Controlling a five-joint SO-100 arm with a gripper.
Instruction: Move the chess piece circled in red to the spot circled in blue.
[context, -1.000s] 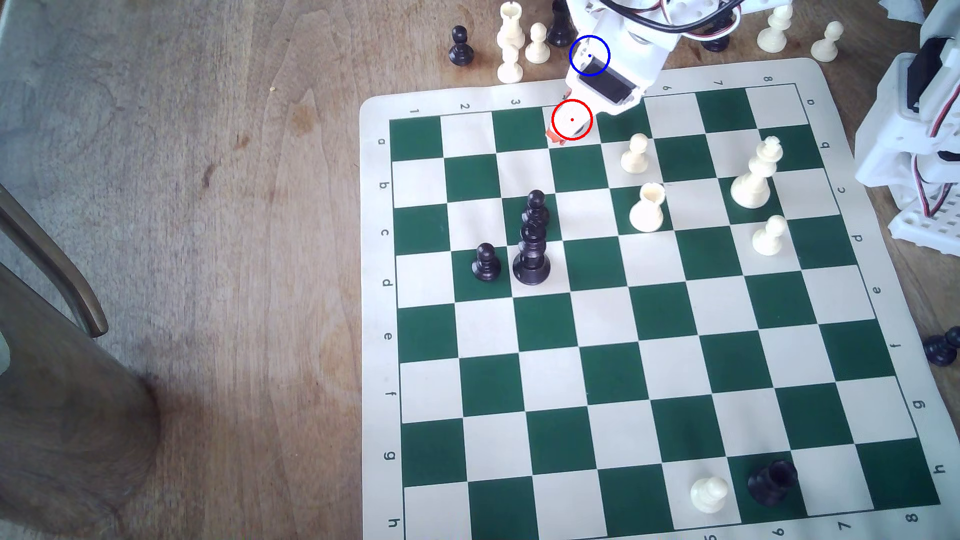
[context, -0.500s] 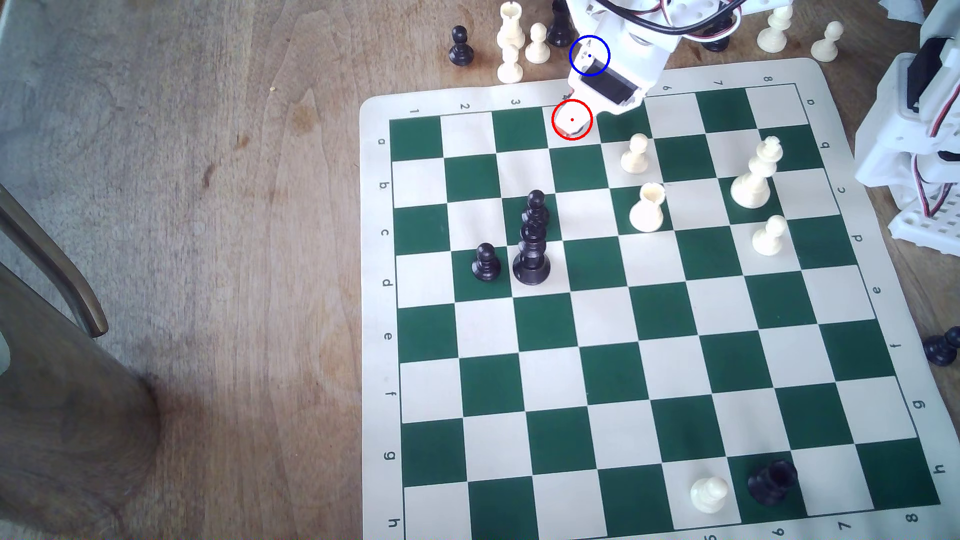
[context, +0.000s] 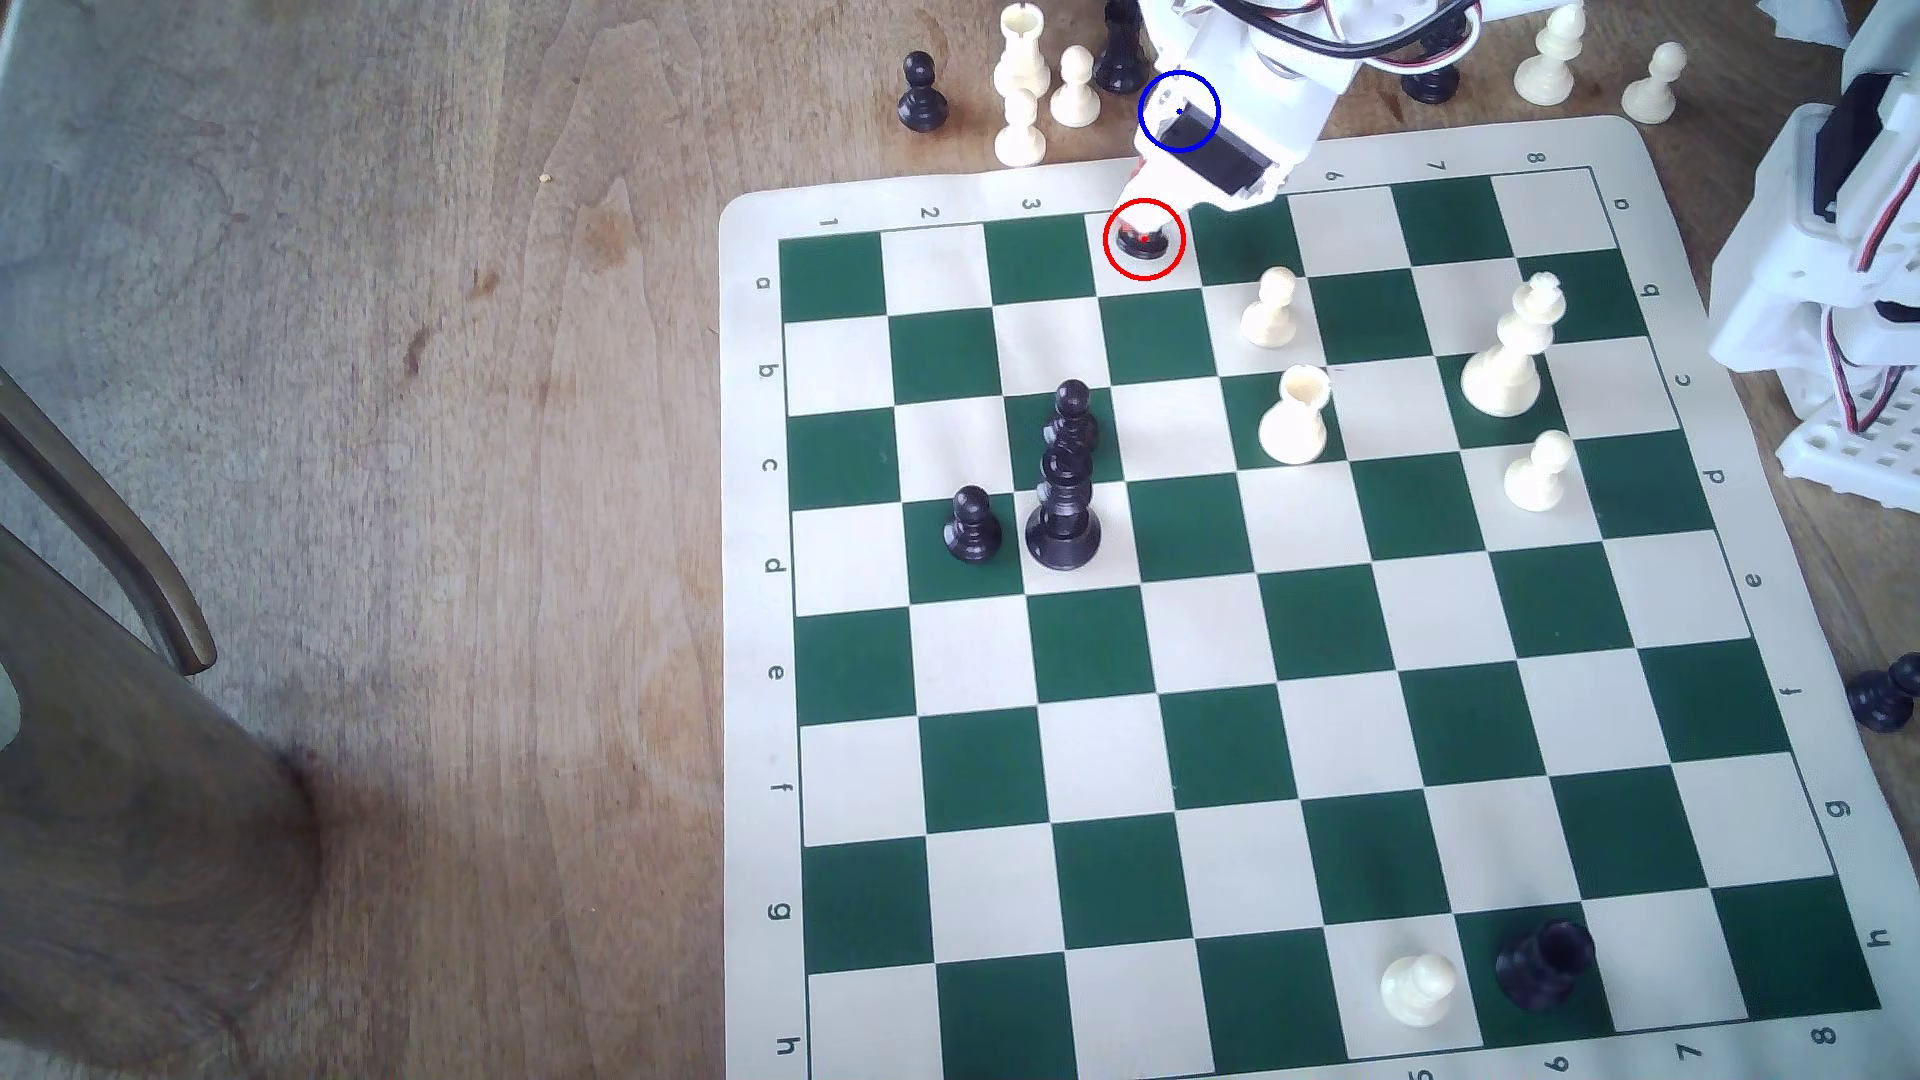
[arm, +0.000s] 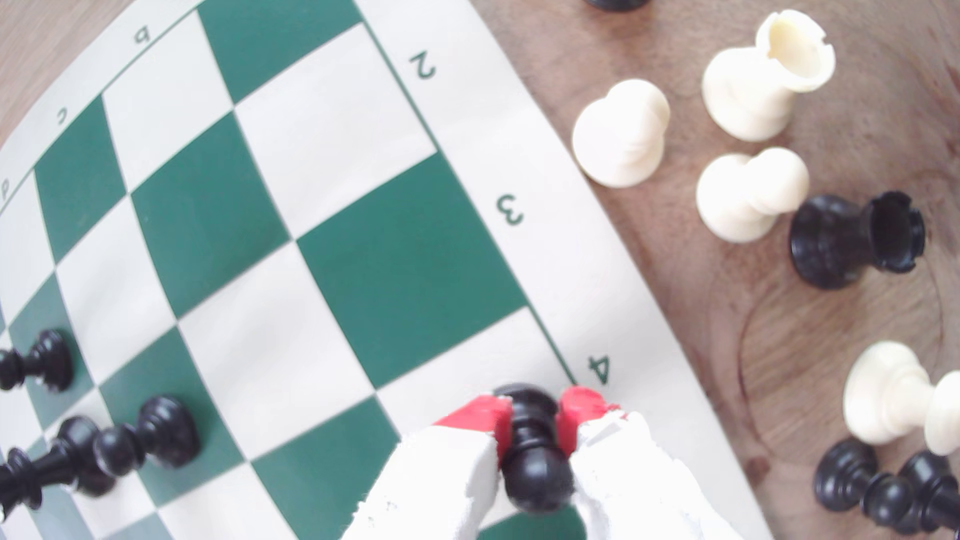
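The worktop (context: 416, 415) is brown wood, and the green-and-cream board (context: 1299, 644) covers most of the exterior view's right. Off the board's far edge stand captured pieces: cream pawns (arm: 621, 132), a cream rook (arm: 769, 72) and a black rook (arm: 857, 239), with more black pieces (arm: 893, 493) close by.

The arm (context: 1247, 93) reaches down over that far edge, and its body covers the blue-ringed spot (context: 1179, 111), so the wood there cannot be seen in the exterior view.

The end effector (arm: 532, 423) is clenched on the black pawn (arm: 532, 446), its red pads (arm: 480, 415) pressing the stem below the ball head. The pawn sits in the red ring on the cream square by the numeral 4; whether its base has left the board cannot be told.

Judging from here, the grip is narrow and high on a glossy stem, so the pawn could swivel or slip as it is carried. The route to the spot passes near the crowded captured pieces, and a low or wide swing could knock the rooks or pawns over. Because the spot is hidden beneath the arm, a misjudged set-down might land the pawn on the board's border or against a neighbour.
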